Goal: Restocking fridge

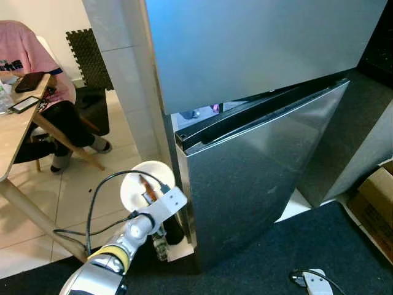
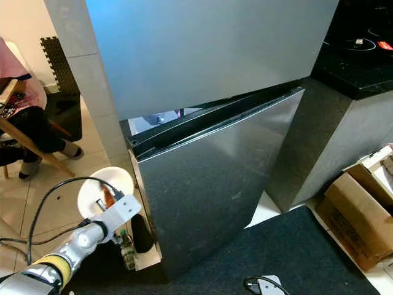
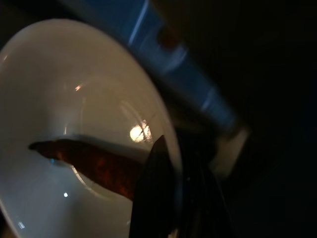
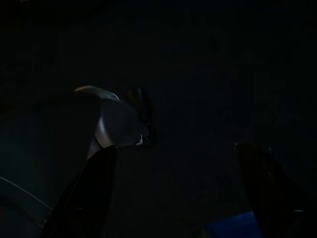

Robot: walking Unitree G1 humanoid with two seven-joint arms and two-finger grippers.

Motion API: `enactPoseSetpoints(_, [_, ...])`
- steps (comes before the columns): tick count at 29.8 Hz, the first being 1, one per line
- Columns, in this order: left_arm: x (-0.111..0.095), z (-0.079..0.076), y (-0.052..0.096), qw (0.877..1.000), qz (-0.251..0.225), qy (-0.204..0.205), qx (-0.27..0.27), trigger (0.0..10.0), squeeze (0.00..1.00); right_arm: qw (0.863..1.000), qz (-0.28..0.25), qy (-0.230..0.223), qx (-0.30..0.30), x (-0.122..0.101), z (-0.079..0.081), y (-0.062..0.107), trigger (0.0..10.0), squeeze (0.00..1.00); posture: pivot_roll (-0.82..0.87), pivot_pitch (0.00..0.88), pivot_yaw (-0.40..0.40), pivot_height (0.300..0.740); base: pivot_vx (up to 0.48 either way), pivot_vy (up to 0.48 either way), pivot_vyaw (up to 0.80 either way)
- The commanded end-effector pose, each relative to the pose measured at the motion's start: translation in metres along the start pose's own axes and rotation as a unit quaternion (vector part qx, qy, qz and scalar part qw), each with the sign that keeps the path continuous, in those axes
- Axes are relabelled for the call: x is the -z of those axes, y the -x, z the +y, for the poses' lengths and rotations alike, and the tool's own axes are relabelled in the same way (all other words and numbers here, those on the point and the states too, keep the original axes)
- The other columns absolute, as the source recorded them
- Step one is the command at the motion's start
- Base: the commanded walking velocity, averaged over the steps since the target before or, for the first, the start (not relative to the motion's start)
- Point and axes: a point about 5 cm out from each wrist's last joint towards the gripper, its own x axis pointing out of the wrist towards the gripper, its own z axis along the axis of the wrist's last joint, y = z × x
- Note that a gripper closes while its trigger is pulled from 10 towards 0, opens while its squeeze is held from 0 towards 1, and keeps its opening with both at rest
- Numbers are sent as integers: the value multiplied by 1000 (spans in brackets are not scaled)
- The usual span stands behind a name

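**Plate held by the fridge door**

The left gripper (image 1: 149,198) pinches the rim of a white plate (image 1: 136,178) with a brown bit of food (image 3: 94,163) on it. The plate is at about 8 o'clock from the fridge door (image 1: 258,172), which stands partly open. The right gripper (image 4: 173,188) hangs in the dark, fingers spread apart. A person (image 1: 37,80) sits at a table (image 1: 15,132) at 10 o'clock.

White plate (image 1: 136,182) with reddish-brown food piece (image 3: 94,166) on it, tilted, pinched at rim in my left gripper (image 1: 156,195), beside fridge lower door (image 1: 258,178), ajar.
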Motion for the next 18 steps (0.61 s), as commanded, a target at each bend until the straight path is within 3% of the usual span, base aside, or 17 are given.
enactPoseSetpoints(1, [-8, -3, -2, 999, -24, 24, 16, 10000, 0, 1000, 3, 2, 5, 2, -1, 0, 10000, 0, -56, 0, 54, 740, 0, 0, 0])
enactPoseSetpoints(3, [-17, -11, -5, 997, -44, 44, 53, 10000, 0, 1000, 3, 0, 8, 3, -2, 0, 10000, 0, -60, 0, 55, 740, 0, 0, 0])
enactPoseSetpoints(8, [-20, -24, -6, 991, -49, 48, 115, 10000, 0, 1000, 4, -1, 8, 4, -2, 0, 10000, 0, -62, 0, 57, 740, 0, 0, 0])
enactPoseSetpoints(12, [-17, -45, -3, 979, -40, 18, 201, 10000, 0, 1000, 8, -1, 7, 8, 1, 0, 10000, 0, -66, 0, 64, 740, 0, 0, 0])
enactPoseSetpoints(16, [-14, -52, -2, 972, -34, 7, 232, 10000, 0, 1000, 10, 0, 7, 10, 1, 0, 10000, 0, -66, 0, 64, 740, 0, 0, 0])
enactPoseSetpoints(18, [-12, -64, 1, 961, -28, -7, 276, 10000, 0, 1000, 18, 1, 7, 14, 2, 0, 10000, 0, -70, 0, 70, 740, 0, 0, 0])
